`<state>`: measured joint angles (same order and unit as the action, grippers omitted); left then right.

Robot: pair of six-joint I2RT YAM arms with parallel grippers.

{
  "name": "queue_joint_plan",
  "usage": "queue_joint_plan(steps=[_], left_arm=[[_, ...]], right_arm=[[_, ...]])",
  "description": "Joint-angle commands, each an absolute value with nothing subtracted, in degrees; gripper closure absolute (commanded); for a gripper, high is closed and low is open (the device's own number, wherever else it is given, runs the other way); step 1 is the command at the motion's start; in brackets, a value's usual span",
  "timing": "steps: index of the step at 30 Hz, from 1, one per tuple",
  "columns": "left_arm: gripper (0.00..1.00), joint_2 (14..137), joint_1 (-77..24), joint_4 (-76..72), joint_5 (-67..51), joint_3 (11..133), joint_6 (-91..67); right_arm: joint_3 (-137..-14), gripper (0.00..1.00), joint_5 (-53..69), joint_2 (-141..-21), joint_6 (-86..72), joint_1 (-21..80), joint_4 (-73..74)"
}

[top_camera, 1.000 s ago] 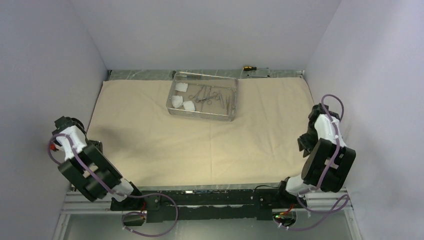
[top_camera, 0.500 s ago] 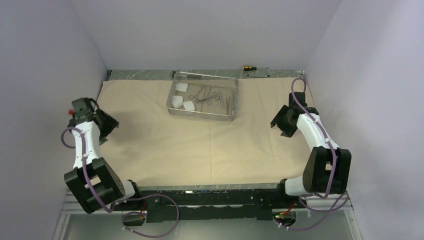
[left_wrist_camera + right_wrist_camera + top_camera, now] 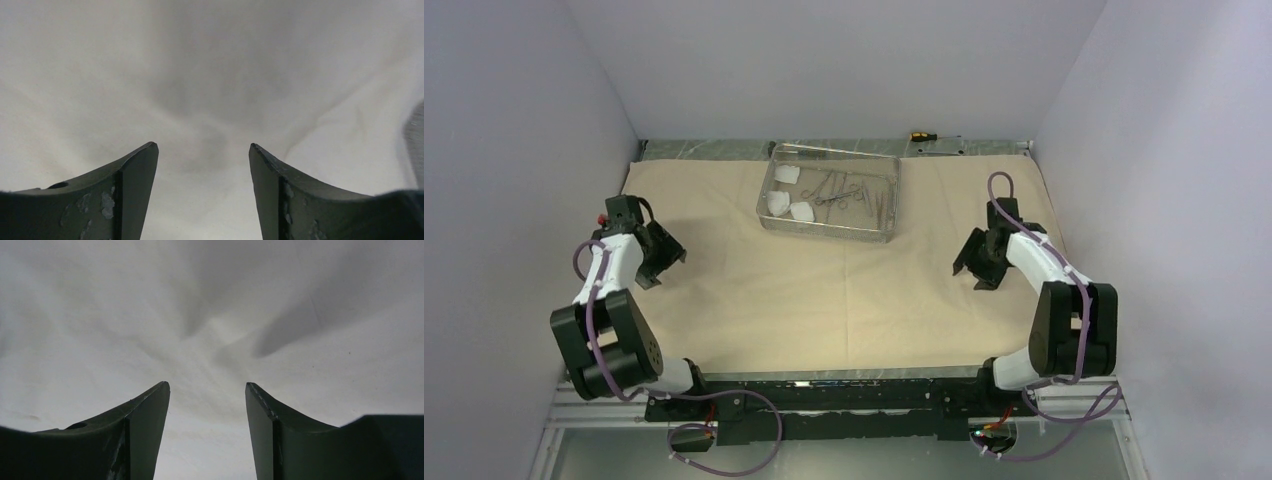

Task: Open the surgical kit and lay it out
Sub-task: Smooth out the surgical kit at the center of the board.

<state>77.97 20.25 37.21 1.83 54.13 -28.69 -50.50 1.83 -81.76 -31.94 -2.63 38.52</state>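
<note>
The beige wrap cloth (image 3: 824, 280) lies spread flat over the table. The steel wire-mesh tray (image 3: 766, 218) stands on it at the back middle. Inside it lie white gauze pads (image 3: 778, 203) on the left and steel clamps and tweezers (image 3: 849, 195) on the right. My left gripper (image 3: 667, 265) is open and empty, low over the cloth's left part; the left wrist view (image 3: 202, 147) shows only cloth between the fingers. My right gripper (image 3: 971, 272) is open and empty over the cloth's right part; the right wrist view (image 3: 206, 385) also shows wrinkled cloth.
A yellow-handled screwdriver (image 3: 920, 134) lies on the bare table strip behind the cloth, at the back right. Plain walls close in the left, right and back sides. The arm bases and rail run along the near edge.
Both arms have swung up from folded poses at the near corners and reached inward over the cloth. Both grippers now hang low over the cloth. The tray has not moved.
</note>
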Motion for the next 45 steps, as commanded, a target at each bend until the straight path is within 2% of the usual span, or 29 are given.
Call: queue_joint_plan(steps=[1, 5, 7, 14, 22, 32, 36, 39, 45], left_arm=[[0.3, 83.05, 19.99, 38.22, 4.83, 52.31, -32.62], [0.32, 87.12, 20.07, 40.64, 8.08, 51.63, -36.84], [0.31, 87.76, 20.1, 41.4, 9.97, 51.0, -39.05], [0.29, 89.72, 20.68, 44.65, 15.42, 50.27, -43.7], [0.31, 91.86, 26.54, 48.11, 16.05, 48.81, -46.78], [0.31, 91.25, 30.05, 53.76, 20.88, 52.22, -47.66], [0.29, 87.98, 30.06, 55.24, 18.14, 56.3, -44.32], [0.27, 85.18, 29.7, 55.37, 12.27, 59.3, -40.42], [0.28, 80.29, 25.87, 55.11, 2.02, 58.93, -37.75]], right_arm=[[-48.25, 0.39, 0.11, -84.93, -32.59, -2.47, 40.91], [-47.91, 0.52, -4.76, -89.67, -36.79, -2.51, 45.35], [-48.4, 0.54, -8.39, -92.31, -39.94, -2.54, 49.2], [-46.66, 0.55, -12.87, -94.11, -44.35, -3.17, 53.06], [-45.55, 0.56, -15.95, -94.54, -44.12, -6.81, 56.36], [-48.09, 0.54, -14.94, -91.5, -42.86, -8.26, 58.04], [-51.19, 0.52, -14.46, -86.01, -40.83, -7.71, 59.19], [-53.1, 0.49, -9.05, -81.47, -36.03, -5.96, 57.53], [-51.33, 0.45, -0.59, -75.53, -32.38, 4.66, 53.19]])
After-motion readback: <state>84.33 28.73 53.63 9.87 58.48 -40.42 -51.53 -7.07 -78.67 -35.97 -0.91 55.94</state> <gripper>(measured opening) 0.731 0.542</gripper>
